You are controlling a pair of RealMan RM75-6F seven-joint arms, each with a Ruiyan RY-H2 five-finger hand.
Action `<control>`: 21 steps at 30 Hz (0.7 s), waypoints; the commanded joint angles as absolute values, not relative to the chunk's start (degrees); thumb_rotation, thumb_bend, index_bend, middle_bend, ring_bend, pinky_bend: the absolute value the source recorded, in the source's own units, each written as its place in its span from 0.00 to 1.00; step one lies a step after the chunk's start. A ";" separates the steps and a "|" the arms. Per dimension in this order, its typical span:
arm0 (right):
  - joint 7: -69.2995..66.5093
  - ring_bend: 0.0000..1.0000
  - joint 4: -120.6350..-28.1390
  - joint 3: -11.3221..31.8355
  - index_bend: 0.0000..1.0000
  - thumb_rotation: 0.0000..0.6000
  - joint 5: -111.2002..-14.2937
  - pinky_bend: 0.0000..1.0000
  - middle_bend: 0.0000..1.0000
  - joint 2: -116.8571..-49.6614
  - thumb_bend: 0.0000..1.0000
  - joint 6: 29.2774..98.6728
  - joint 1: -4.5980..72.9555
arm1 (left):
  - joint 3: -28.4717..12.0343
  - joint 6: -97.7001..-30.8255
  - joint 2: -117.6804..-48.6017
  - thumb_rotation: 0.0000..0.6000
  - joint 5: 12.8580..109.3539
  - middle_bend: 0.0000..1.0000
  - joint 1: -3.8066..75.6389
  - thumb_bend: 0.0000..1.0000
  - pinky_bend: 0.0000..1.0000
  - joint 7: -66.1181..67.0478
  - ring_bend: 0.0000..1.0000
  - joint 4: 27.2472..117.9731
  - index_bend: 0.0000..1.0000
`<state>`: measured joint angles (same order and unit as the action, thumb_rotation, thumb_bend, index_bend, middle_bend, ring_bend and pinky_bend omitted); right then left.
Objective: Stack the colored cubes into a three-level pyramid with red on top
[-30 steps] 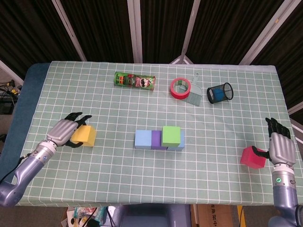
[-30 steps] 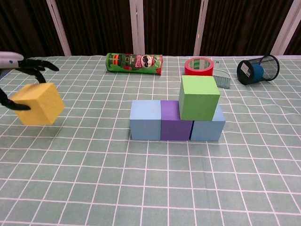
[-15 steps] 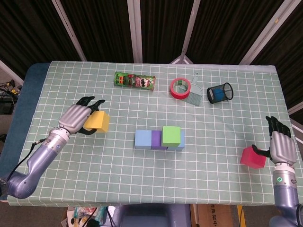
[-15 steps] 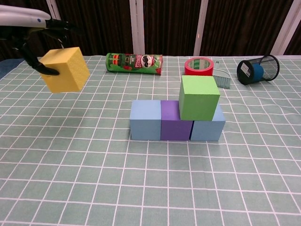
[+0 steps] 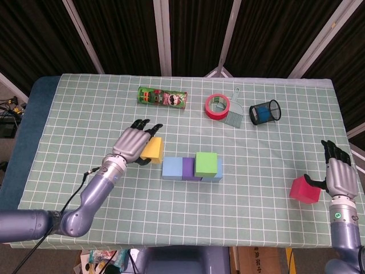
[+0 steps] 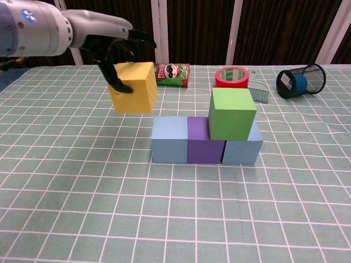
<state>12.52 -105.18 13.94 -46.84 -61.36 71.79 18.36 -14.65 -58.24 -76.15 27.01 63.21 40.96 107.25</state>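
Progress since a second ago: my left hand (image 6: pixel 112 44) has carried the yellow cube (image 6: pixel 132 86) in from the far left of the surface (image 5: pixel 68 114) and now holds it in the air just left of the base row, thumb on its near face and fingers on its far face. The row sits mid-surface: a light blue cube (image 6: pixel 170 139) on the left, a purple cube (image 6: pixel 205 140) touching it, and another blue cube (image 6: pixel 244 147) on the right. The green cube (image 6: pixel 232 113) already rests on the second level, over the purple and right-hand blue. That leaves one open spot beside the green one, over the left blue and purple, which I judge is where the yellow belongs. My right hand (image 5: pixel 340 177) waits at the near right, fingers spread, thumb clear of the red cube (image 5: pixel 304 190).
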 commanded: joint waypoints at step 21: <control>11.25 0.00 -104.97 14.50 0.00 1.00 -46.44 0.00 0.02 -61.08 0.27 71.13 18.34 | -15.62 -71.24 -86.10 1.00 15.87 0.39 72.96 0.38 0.00 52.42 0.01 107.67 0.00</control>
